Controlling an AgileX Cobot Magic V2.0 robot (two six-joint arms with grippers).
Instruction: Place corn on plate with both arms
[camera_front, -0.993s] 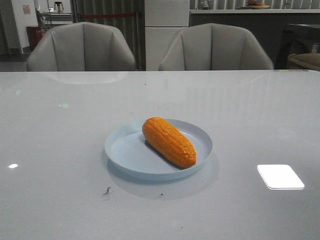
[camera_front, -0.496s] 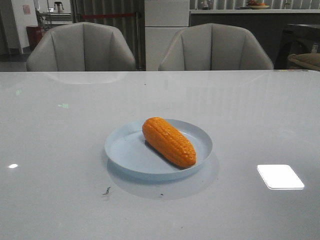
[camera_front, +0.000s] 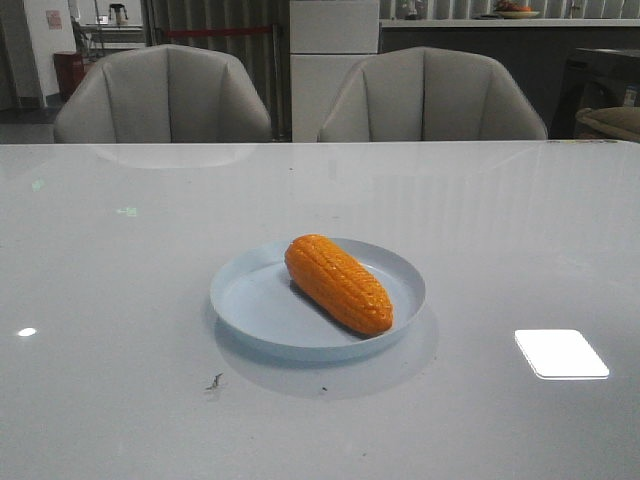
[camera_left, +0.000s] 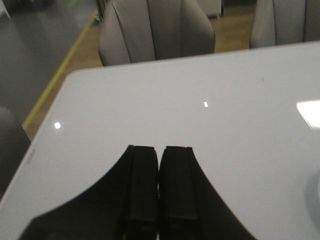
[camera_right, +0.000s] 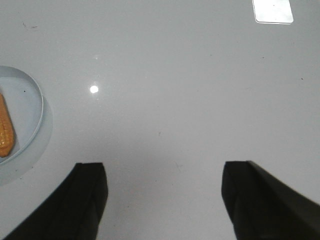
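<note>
Hovering over the near part of the white tabletop (camera_front: 120, 400), both claws show only in their wrist views. The left claw (camera_left: 159, 187) is clenched, its two black fingers (camera_left: 142, 185) pressed together with nothing between them, above bare surface near the tabletop's left edge and a far corner. The right claw (camera_right: 162, 197) is released, its fingers (camera_right: 87, 197) spread wide apart over empty tabletop, with the plate (camera_right: 35, 107) off to one side and well apart from them. A bright rectangular reflection (camera_front: 561, 353) lies toward the right edge, and a small dark mark (camera_front: 213, 381) sits on the surface just on the near side of the plate. Around the middle of the tabletop rests the pale-blue plate (camera_front: 255, 300), and the corn (camera_front: 337, 283) lies on it at a slant, one rounded end toward the plate's far rim and the other toward its near right rim. Past the far edge stand two grey chairs (camera_front: 162, 95), side by side
</note>
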